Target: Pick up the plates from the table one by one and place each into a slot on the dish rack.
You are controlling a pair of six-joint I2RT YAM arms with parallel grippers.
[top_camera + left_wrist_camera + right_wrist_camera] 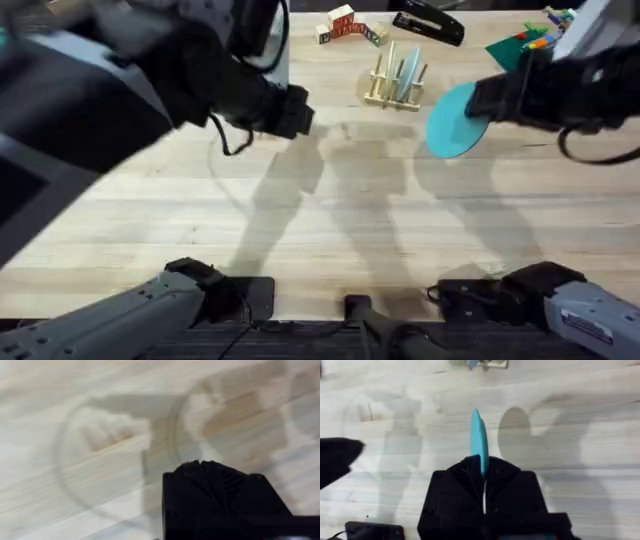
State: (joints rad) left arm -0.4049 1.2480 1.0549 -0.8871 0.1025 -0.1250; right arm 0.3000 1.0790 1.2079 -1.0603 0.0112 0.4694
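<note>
Right gripper [484, 467]: my black fingers are pinched tight on the upper edge of the flat round turquoise plastic plate [455, 122], and it's up off the table, out on the right side.
Turquoise plate, wrist view: I'm seeing it edge-on, a thin blue sliver [479, 440] standing straight up from between my fingertips, with its shadow on the boards beyond.
Turquoise plate, overhead view: its round face is turned toward the camera, tilted, just right of the rack and a little nearer than it.
Dish rack [392, 82]: the small pale wooden rack of upright dowel pegs sits far centre-right on the table, near my plate but not touching it.
Pale light-blue plate [407, 75]: the pale light-blue round plastic plate is standing on edge in a slot of the rack, between the pegs.
Left gripper [201, 466]: my black fingertips meet with no gap, nothing between them, hanging above bare wood on the left-centre.
Table [330, 230]: the large light wooden plank tabletop with visible grain, crossed by the shadows of both my arms.
Far edge: red and white toy blocks [345, 24], a black stapler [428, 22], and a green sheet [512, 48] with coloured bits at the far right.
</note>
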